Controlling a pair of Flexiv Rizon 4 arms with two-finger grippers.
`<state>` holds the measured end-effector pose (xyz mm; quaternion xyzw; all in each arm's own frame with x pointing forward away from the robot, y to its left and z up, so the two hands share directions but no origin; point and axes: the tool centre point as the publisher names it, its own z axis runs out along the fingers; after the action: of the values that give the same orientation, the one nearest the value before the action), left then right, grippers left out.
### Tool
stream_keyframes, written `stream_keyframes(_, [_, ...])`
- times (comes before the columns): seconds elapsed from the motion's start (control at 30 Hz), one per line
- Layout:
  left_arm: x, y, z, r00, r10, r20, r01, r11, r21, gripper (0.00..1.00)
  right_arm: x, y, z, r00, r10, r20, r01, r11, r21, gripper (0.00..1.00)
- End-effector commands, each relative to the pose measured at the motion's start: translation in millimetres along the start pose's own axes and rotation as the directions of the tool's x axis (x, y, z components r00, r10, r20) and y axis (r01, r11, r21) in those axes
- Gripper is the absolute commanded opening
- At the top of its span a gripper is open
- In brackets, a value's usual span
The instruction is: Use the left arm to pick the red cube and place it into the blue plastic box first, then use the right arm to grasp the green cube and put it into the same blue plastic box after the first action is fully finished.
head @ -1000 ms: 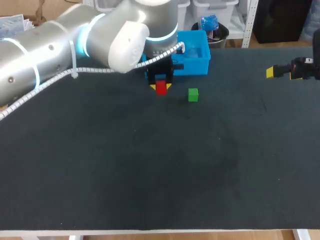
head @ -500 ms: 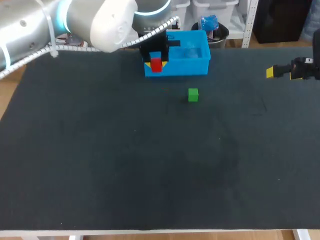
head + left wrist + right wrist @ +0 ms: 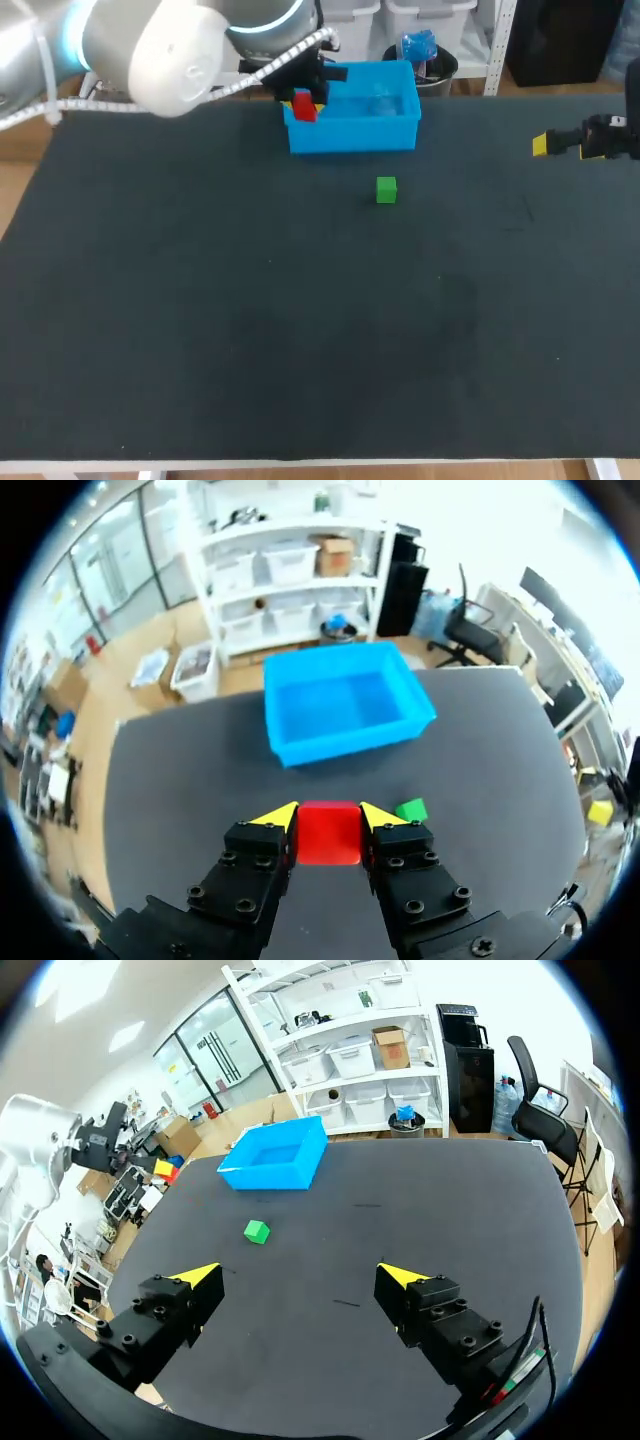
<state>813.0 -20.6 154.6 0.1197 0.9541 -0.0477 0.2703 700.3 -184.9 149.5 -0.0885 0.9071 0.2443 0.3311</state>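
Over the dark desk (image 3: 300, 330) the silver left arm (image 3: 160, 50) has risen to upper middle of frame, at the blue plastic box's (image 3: 355, 135) left rim, left jaws still clamped on the small red cube (image 3: 304, 108): drop-in comes next. Small green cube (image 3: 386, 189) unmoved mid-desk; right jaws gape empty at right edge.

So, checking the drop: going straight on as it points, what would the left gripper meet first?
Probably the blue plastic box, straight ahead of the left gripper holding the red cube; depth unclear.

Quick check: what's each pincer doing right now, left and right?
Left pincer: shut on the red cube.
Right pincer: open, holding nothing.
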Motion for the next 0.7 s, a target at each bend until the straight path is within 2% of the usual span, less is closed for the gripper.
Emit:
stream_keyframes(0.03, [12.7,8.9,-9,0.993,0.025,0.112,-0.033,0.997,0.074,0.0,0,0,0,1.0,-0.001,0.0,0.001,1.0,0.001,1.0])
stream_keyframes(0.17, [14.5,10.4,-10,0.988,0.051,0.148,-0.066,0.993,0.101,0.0,0,0,0,1.0,-0.001,0.0,0.001,1.0,0.001,1.0])
stream_keyframes(0.37, [15.4,9.5,-8,0.986,0.07,0.153,-0.087,0.99,0.11,0.0,0,0,0,1.0,-0.001,0.0,0.001,1.0,0.001,1.0])
stream_keyframes(0.7, [2.2,7.7,3,0.985,0.079,0.155,-0.099,0.987,0.126,0.0,0,0,0,1.0,-0.001,0.0,0.001,1.0,0.001,1.0])
